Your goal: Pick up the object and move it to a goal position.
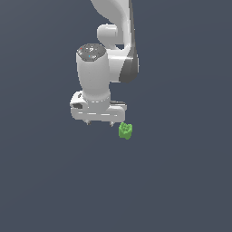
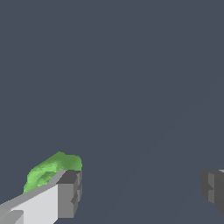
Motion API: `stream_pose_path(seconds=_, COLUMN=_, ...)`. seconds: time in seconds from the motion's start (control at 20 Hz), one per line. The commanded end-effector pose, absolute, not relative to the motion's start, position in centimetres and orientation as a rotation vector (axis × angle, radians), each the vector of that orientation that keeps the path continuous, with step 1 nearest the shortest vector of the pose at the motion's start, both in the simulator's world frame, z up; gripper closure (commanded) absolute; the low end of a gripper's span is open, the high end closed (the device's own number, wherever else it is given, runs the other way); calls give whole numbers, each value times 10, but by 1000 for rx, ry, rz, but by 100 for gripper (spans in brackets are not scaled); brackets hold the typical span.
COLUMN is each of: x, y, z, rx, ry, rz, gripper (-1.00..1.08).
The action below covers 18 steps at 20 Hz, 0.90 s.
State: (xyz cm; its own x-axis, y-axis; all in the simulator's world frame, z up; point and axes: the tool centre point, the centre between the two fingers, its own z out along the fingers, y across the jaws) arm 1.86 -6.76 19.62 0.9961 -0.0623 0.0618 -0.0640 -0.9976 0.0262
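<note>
Pincer [image 1: 100,123] gapes, green blob [image 1: 125,131] just outside one finger [image 2: 70,192].

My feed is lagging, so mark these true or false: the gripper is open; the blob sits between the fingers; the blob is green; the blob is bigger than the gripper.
1. The gripper is open. True.
2. The blob sits between the fingers. False: it lies outside one finger, and the gap is empty.
3. The blob is green. True.
4. The blob is bigger than the gripper. False: it is much smaller.
</note>
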Motion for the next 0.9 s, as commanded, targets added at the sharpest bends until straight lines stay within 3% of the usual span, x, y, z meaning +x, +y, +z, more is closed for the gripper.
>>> stream_pose_path(seconds=0.0, x=18, y=-66, z=195, rx=3111, ry=-79, rz=94, gripper=-92)
stream_pose_path(seconds=0.85, x=7, y=-34, z=174, rx=3075, ry=480, rz=56, gripper=-92)
